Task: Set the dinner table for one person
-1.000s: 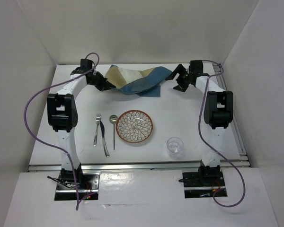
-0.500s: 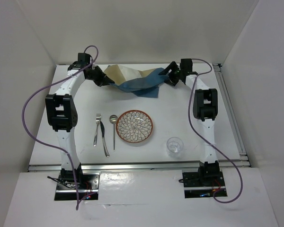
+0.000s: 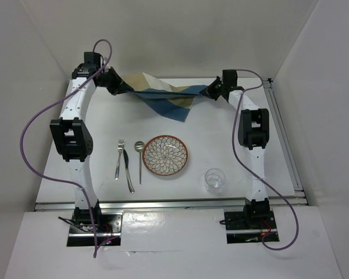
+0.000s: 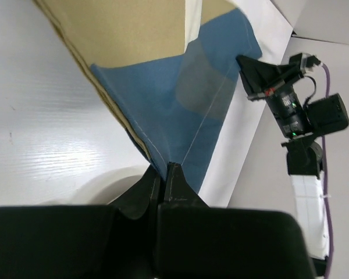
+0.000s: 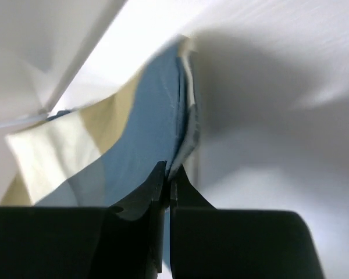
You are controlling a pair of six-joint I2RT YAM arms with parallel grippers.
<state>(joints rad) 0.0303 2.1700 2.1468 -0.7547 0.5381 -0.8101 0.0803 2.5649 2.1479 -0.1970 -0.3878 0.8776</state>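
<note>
A blue, tan and cream striped placemat (image 3: 166, 96) hangs stretched above the far part of the white dinner table (image 3: 232, 133). My left gripper (image 3: 127, 88) is shut on the placemat's left corner (image 4: 157, 125). My right gripper (image 3: 205, 91) is shut on its right corner (image 5: 163, 131). In each wrist view the cloth runs straight into the closed fingertips. Nearer the arms lie a patterned plate (image 3: 165, 154), a fork (image 3: 120, 158), a knife (image 3: 128, 170), a spoon (image 3: 139, 159) and a clear glass (image 3: 214, 180).
White walls close in the table at the back and both sides. A metal rail (image 3: 174, 201) runs along the near edge. Purple cables (image 3: 32, 133) loop off both arms. The right arm (image 4: 291, 110) shows in the left wrist view.
My right gripper moved left onto the placemat's right corner and shut on it. The left gripper pulled its corner left and up, so the crumpled cloth is now stretched between both.
</note>
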